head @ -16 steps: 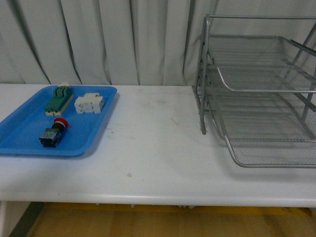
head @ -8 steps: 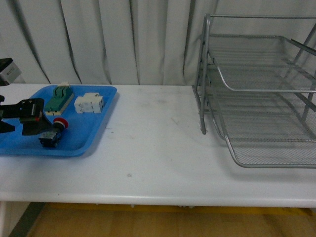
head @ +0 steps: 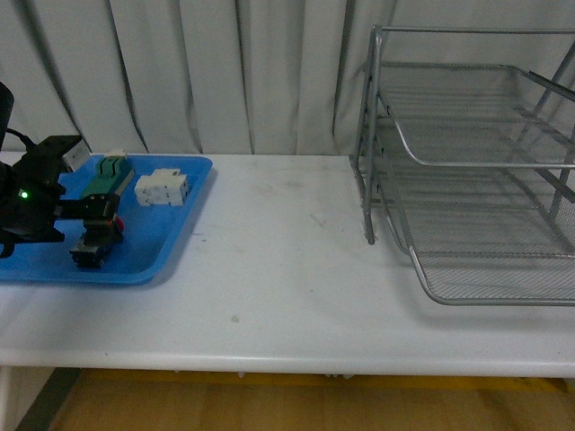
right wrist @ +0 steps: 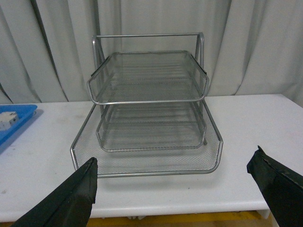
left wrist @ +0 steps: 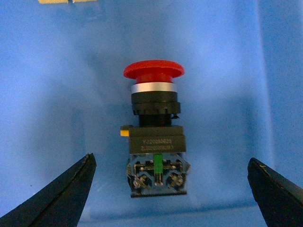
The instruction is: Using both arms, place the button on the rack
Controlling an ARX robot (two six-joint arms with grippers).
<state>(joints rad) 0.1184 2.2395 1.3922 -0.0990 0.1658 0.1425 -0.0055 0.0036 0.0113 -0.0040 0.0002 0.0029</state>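
Standing unmoved at the right end of the tabletop (head: 287, 269), the rack (head: 503, 301) carries no button on either of its two wire tiers, and the blue tray (head: 166, 229) lies as before at the tabletop's left end. What is new is the left arm: earlier no arm showed in the front view, then it came in from the left edge, and now it hangs over the near half of the tray. Its left gripper (left wrist: 170, 161) is spread wide, one jaw on each side of the button (left wrist: 155, 137) and both clear of it. The button has not shifted; it lies on its side on the tray floor, near the tray's front edge, red cap toward the far edge and blocky body toward the near one. Behind it, by the tray's far edge, the green-and-cream switch block (head: 108, 178) and the white terminal block (head: 162, 189) are untouched. The right gripper (right wrist: 173, 161) is outside the front view; its own camera shows its jaws apart, facing the front of the rack. I judge the approach finished and the pick about to start: the jaws need to drop and close across the body, and the handover and placing are all still ahead.
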